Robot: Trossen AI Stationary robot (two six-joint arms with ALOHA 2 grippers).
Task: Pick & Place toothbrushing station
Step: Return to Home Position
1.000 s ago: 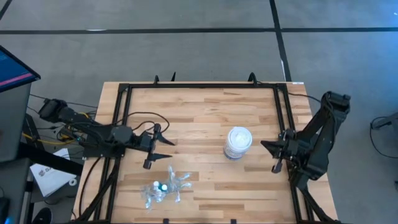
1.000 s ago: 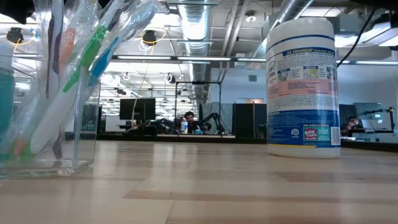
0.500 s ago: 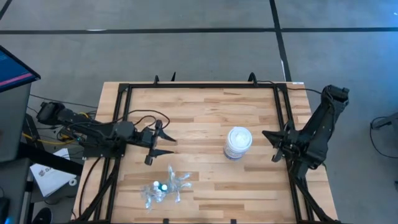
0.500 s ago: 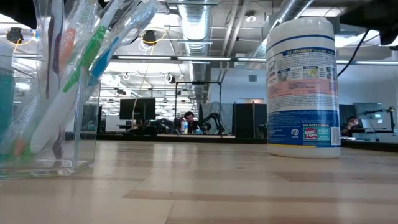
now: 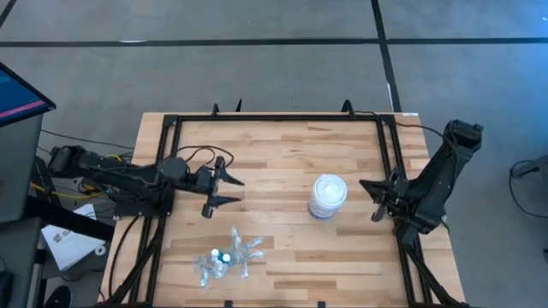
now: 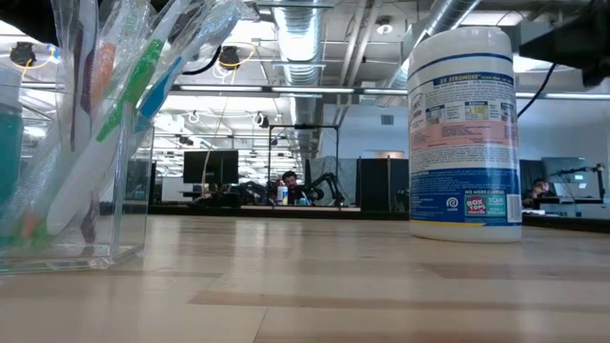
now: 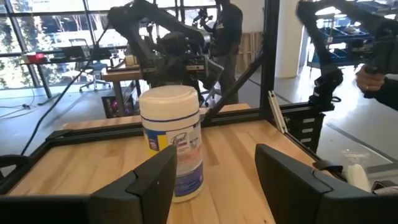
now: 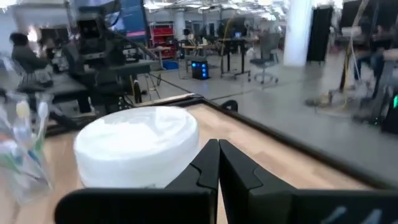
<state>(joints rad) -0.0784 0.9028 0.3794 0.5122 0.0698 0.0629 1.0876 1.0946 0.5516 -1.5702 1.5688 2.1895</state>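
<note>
Two grippers: the left gripper [image 5: 227,190] is held over the left side of the table [image 5: 282,145], fingers about half open with nothing between them. The right gripper [image 5: 370,198] is held at the table's right edge, fingers pressed together on nothing (best seen in the right wrist view).
Step in hand: judged to be the return to the rest pose, since nothing is carried by either claw and the toothbrushes [image 6: 143,76] are already stood in the clear organizer [image 5: 224,258].
Organizer's place: left of centre, near the table edge closest to the low camera. It is nearer the left gripper but apart from it, toward that edge, and well apart from the right gripper.
Toothbrushes: leaned together inside the organizer, with green, blue and orange accents to be made out. The small bottles cannot be told for certain.
Other thing: a white wipes canister [image 5: 328,195] is stood upright between the two grippers, nearer the right one and touched by neither.
Next move: both arms are to be folded to their parked poses, with the fingers kept off the canister and the organizer.
Risk: judged small, as nothing is gripped.
</note>
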